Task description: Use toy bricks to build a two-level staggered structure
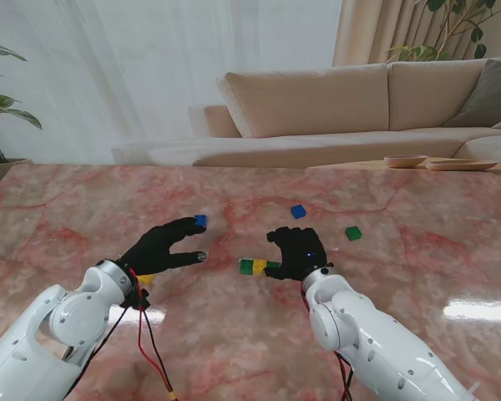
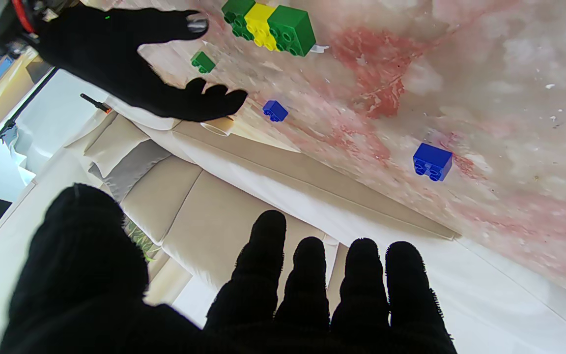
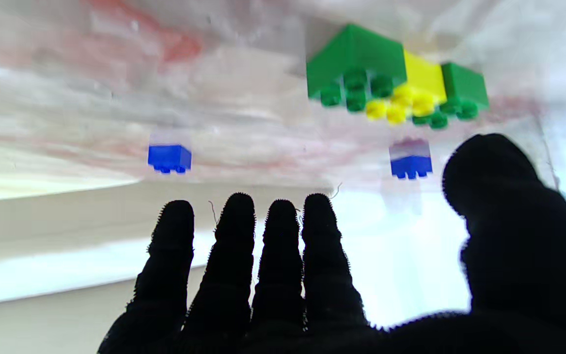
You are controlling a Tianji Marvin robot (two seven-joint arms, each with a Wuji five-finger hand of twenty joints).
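A row of three bricks, green, yellow, green (image 1: 255, 266), lies flat on the marble table (image 1: 234, 334) in one level. My right hand (image 1: 296, 253) is open just to the right of the row, its thumb tip close to the row's end; nothing is held. In the right wrist view the row (image 3: 396, 81) lies beyond my spread fingers (image 3: 243, 255). My left hand (image 1: 167, 248) is open, its fingertips reaching toward a loose blue brick (image 1: 200, 220), which the left wrist view shows apart from them (image 2: 432, 161).
A second blue brick (image 1: 298, 211) and a loose green brick (image 1: 353, 233) lie farther from me, right of centre. Something yellow (image 1: 146, 278) peeks out beside my left wrist. Cables hang from the left arm. A sofa stands beyond the table's far edge.
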